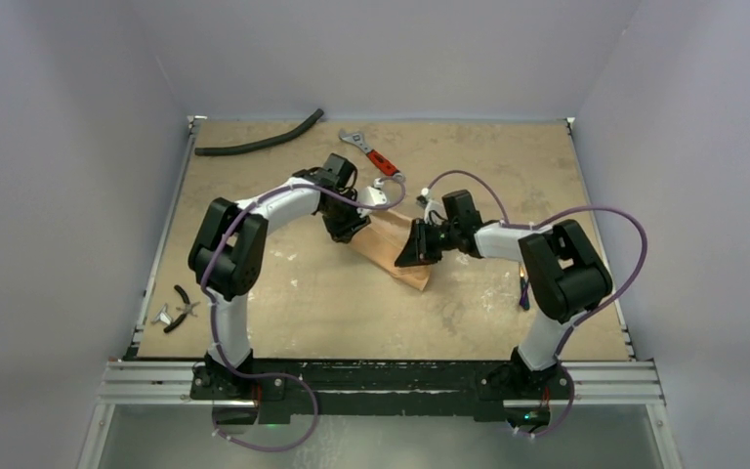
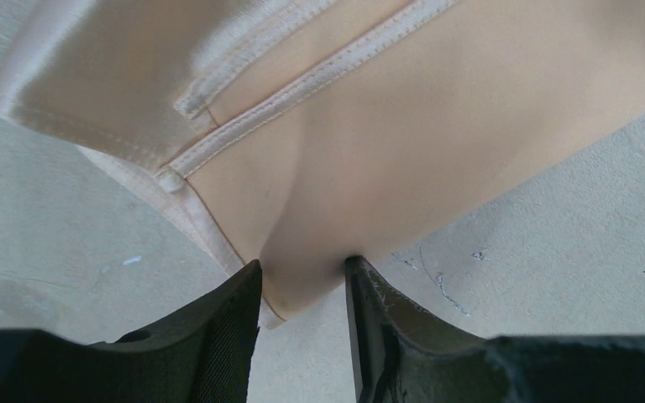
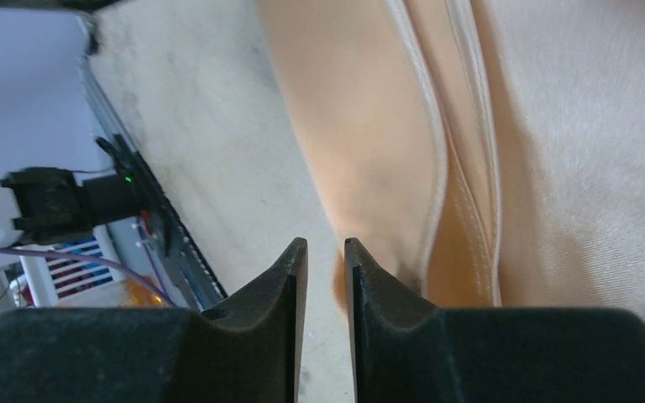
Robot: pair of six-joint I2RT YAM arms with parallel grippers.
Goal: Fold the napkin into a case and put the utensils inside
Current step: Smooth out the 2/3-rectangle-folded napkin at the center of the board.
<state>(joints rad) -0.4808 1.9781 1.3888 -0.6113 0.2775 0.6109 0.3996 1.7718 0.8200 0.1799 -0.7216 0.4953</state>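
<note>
The peach-orange napkin [image 1: 387, 250] lies as a narrow folded strip in the middle of the table, its hemmed layers overlapping [image 2: 403, 126]. My left gripper [image 1: 349, 232] is at the strip's far-left end and is opening around a folded corner, which puckers between the fingertips [image 2: 302, 264]. My right gripper [image 1: 412, 256] is low at the strip's near-right end. Its jaws [image 3: 326, 243] stand slightly open over bare table, with the napkin [image 3: 369, 126] just beside the right finger and nothing between them. A slim dark and gold sliver by the right elbow looks like the utensils [image 1: 524, 291], mostly hidden.
A curved black hose [image 1: 259, 145] lies at the back left and a red-handled wrench [image 1: 373, 156] at the back centre. Small pliers [image 1: 182, 307] sit near the left edge. Metal rails border the table on the left and near sides.
</note>
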